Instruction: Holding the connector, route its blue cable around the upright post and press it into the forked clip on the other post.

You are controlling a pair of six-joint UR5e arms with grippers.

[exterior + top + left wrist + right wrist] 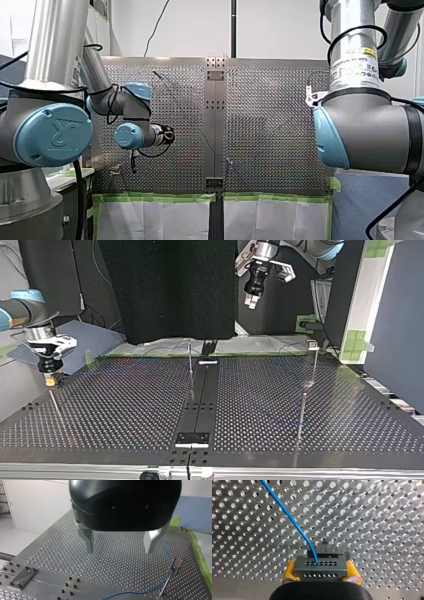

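Right gripper (pixel 322 572) pinched the connector (pixel 320 566) between yellow pads (pixel 290 573), cable (pixel 287 512) leaving toward 11 o'clock. Left gripper (pixel 119 550) hung open. Rounding the post (pixel 190 371) likely needed a firm pinch and gentle tension.

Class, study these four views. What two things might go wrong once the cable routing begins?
1. My right tool pinches the connector only at its sides; tension on the blue cable might twist it loose.
2. The cable lies slack on the table; dragged, it may snag on a thin post.
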